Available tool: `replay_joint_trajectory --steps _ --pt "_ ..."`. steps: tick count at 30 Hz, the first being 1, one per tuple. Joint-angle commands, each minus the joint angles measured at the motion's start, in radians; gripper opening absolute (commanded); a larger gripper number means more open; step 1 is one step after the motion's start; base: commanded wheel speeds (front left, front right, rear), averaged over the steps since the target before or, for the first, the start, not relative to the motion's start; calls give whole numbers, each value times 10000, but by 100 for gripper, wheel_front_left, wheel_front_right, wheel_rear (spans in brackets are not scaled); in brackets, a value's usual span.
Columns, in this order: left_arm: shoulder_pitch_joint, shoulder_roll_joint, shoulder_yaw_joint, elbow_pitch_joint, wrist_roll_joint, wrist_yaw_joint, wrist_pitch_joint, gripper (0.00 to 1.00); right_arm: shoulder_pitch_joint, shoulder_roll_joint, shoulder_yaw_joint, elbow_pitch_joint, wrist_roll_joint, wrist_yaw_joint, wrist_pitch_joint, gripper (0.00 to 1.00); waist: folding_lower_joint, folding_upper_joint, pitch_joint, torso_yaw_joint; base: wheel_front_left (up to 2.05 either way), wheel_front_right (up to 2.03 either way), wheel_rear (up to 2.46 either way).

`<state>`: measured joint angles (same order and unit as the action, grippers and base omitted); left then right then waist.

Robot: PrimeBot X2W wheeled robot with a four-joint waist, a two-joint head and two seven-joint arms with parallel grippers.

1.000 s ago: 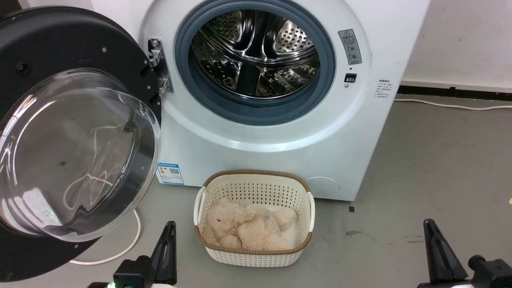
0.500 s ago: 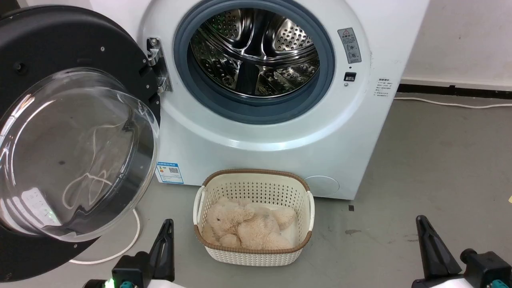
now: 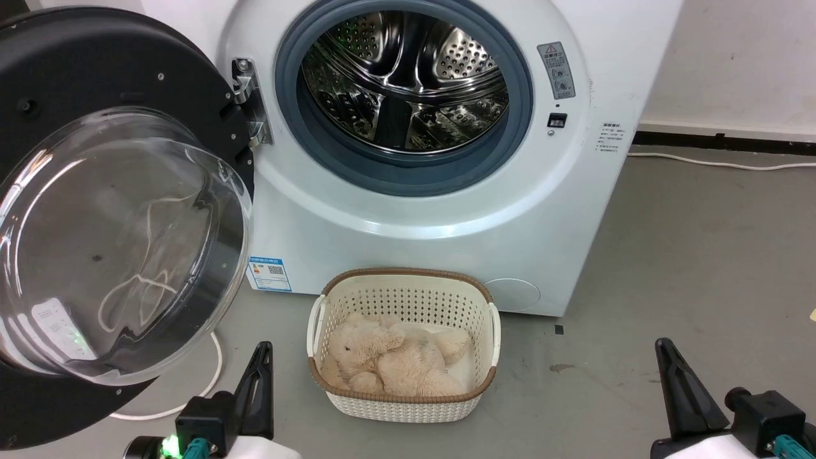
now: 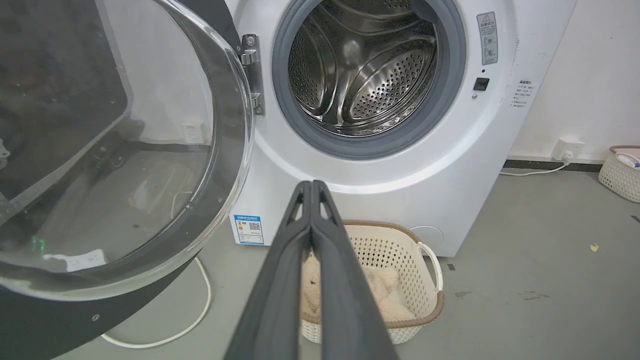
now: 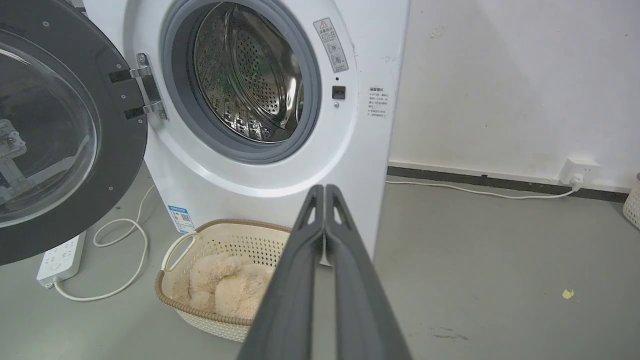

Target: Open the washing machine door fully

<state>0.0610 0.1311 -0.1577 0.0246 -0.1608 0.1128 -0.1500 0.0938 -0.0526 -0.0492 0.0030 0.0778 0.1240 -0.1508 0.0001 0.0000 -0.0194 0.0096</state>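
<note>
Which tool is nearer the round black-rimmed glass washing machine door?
Left. The left tool, shut, sits close beside the lower rim of the round black-rimmed glass washing machine door, not touching. The right tool, shut, lies beyond the cream perforated plastic basket, far right.

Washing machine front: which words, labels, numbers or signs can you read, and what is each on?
Nothing can be quoted; all the print on the washing machine is too small or blurred.
Grey sticker, right of the drum opening: red warning triangle, pictograms below, wording unreadable.
Blue label, low on the front: QR code, text blurred.
Black print block, near the front's right edge: unreadable.
</note>
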Motion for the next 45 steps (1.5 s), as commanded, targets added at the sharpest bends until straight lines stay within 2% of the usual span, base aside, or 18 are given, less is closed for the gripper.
replay_joint_trajectory --steps 1,45 --pt "-150 -82 81 -42 112 -55 64 0 -155 11 32 -11 -82 28 68 0 -1 0 4 -2 0 0 0" --pt "-457 -567 1079 -178 1109 -771 1022 0 -677 20 339 -23 -546 54 1028 0 -1 0 131 -65 0 0 0"
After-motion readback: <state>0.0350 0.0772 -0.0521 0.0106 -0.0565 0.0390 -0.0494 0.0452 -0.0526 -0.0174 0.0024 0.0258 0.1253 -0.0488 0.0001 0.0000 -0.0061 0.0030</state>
